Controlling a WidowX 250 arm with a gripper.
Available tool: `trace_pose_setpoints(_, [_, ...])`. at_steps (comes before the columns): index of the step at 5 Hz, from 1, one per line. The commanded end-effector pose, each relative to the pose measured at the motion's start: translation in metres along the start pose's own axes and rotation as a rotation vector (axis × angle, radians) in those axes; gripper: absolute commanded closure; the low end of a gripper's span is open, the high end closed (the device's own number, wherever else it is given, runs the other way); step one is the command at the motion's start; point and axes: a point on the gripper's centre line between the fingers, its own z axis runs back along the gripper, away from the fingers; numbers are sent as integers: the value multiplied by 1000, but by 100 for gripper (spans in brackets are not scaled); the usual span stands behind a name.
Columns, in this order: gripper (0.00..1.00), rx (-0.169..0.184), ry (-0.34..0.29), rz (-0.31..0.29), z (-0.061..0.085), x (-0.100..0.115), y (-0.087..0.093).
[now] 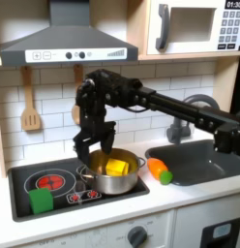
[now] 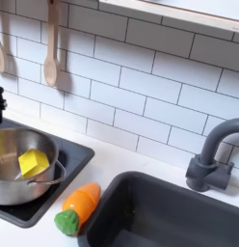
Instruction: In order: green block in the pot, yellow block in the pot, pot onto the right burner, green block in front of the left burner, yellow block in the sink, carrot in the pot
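The steel pot (image 1: 120, 185) stands on the right side of the black stove top, with the yellow block (image 1: 116, 168) lying inside it. My gripper (image 1: 96, 148) hangs open just above the pot's left half, fingers pointing down and nothing between them. The green block (image 1: 41, 201) rests on the stove's front left corner, in front of the red left burner (image 1: 49, 181). The orange carrot (image 1: 160, 170) lies on the counter between pot and sink (image 1: 201, 172). The second exterior view shows the pot (image 2: 17, 189), yellow block (image 2: 33, 161) and carrot (image 2: 79, 206) up close.
A grey faucet (image 2: 212, 154) rises behind the sink basin (image 2: 170, 214). Wooden utensils (image 2: 52, 43) hang on the tiled wall. A range hood (image 1: 64, 44) and a microwave (image 1: 195, 24) sit overhead. My black arm reaches in from the first exterior view's right.
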Motion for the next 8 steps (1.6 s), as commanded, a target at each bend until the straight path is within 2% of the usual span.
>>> trace_pose_setpoints(1, [0, -16, 14, 32, -2, -15, -20])
trace_pose_setpoints(2, [0, -21, 18, 44, -3, -20, -28])
trace_pose_setpoints(4, [0, -30, 23, 119, -10, -28, -42])
trace_pose_setpoints(6, [0, -31, 9, 149, -15, -26, -58])
trace_pose_setpoints(8, [0, -7, -14, 175, -16, -19, -55])
